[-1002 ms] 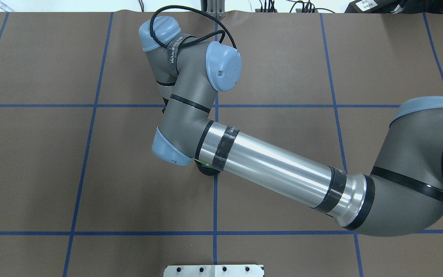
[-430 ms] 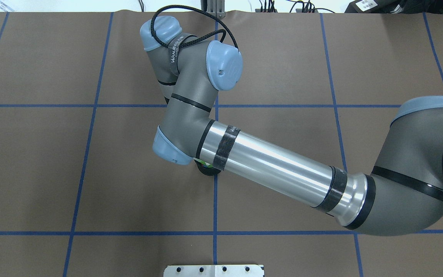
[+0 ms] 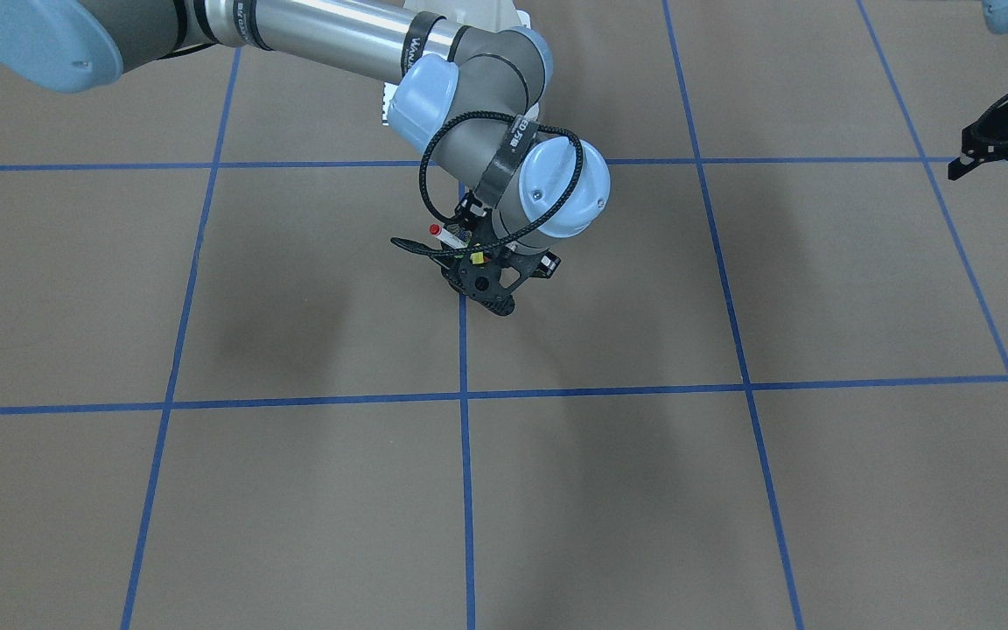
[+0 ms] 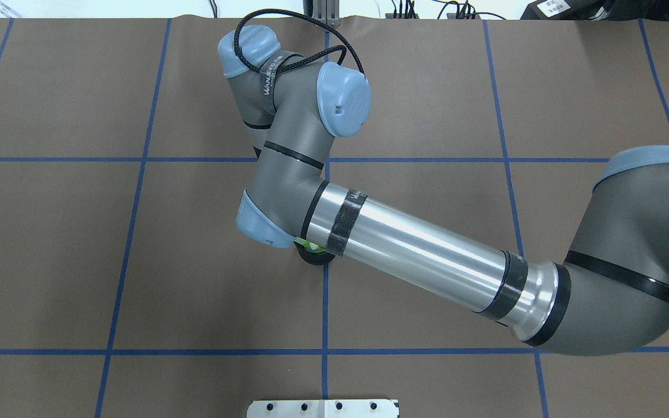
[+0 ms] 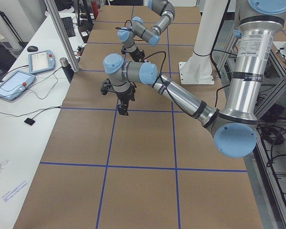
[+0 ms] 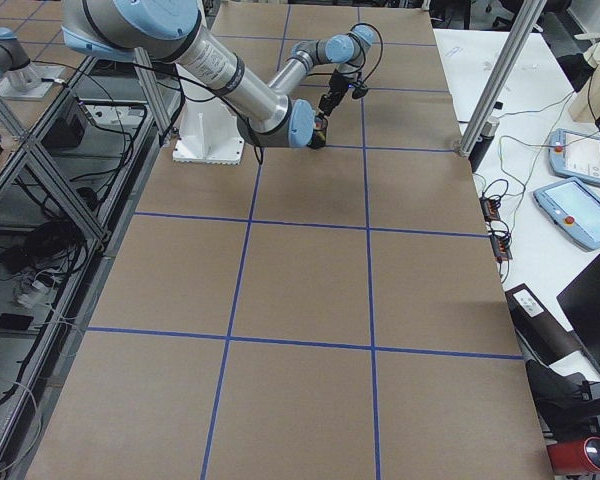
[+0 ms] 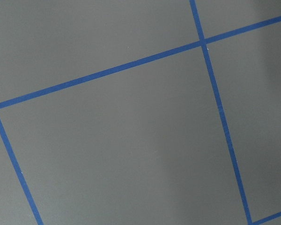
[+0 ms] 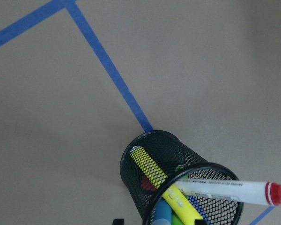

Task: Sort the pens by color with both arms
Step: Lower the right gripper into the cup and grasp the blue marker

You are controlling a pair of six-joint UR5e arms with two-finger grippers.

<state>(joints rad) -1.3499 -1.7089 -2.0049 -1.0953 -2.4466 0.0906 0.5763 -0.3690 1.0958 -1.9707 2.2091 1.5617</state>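
Note:
A black mesh cup (image 8: 178, 173) stands on a blue tape line, and my right arm hides most of the cup (image 4: 313, 257) from overhead. In it are a yellow pen (image 8: 152, 171), a blue pen (image 8: 163, 213) and a lime green pen (image 8: 176, 219). The white pen with a red cap (image 8: 225, 190) lies slanted across the rim, and its cap (image 3: 436, 231) pokes out beside my wrist. My right gripper (image 3: 491, 293) hangs right at the cup. It does not grip a pen yet. My left gripper (image 3: 998, 179) hovers far off with its fingers apart, over bare table.
Brown table paper with a blue tape grid (image 7: 131, 65) covers the whole surface. A white base plate (image 4: 323, 408) sits at the near edge. In the side views, tablets (image 5: 43, 61) and cables lie on a white bench beside the table.
My right arm's wrist and forearm have shifted slightly to the right and towards the far edge in the overhead view. The cup has stayed where it was.

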